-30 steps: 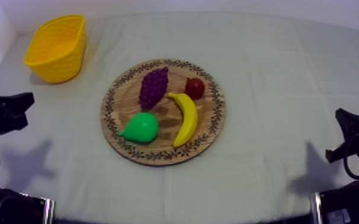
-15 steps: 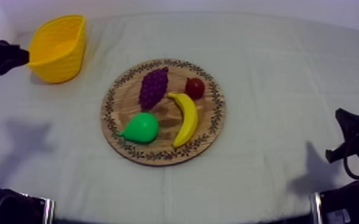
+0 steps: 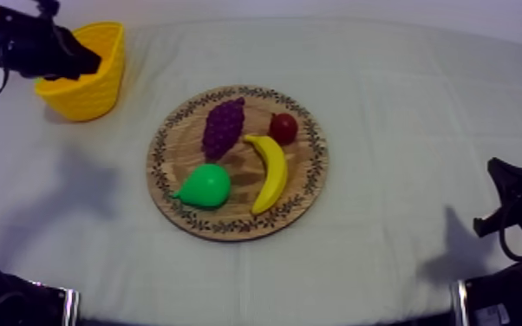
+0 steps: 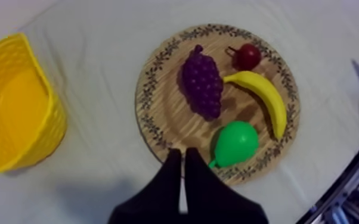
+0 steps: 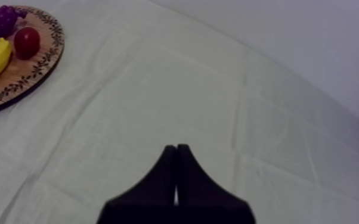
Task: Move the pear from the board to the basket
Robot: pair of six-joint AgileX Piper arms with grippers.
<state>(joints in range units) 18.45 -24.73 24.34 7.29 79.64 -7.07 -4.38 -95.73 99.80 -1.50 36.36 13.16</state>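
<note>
Left hand (image 3: pixel 94 62) swung from the bench's left edge up over the yellow woven basket (image 3: pixel 82 94), fingers together, empty. Green toy pear (image 3: pixel 205 186) lies centre-ward of it, stem toward the left edge; left arm nearer.

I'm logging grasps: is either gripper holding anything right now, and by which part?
Nothing is held. The left gripper and right gripper are both shut on nothing; the pear lies on the wooden board.
</note>
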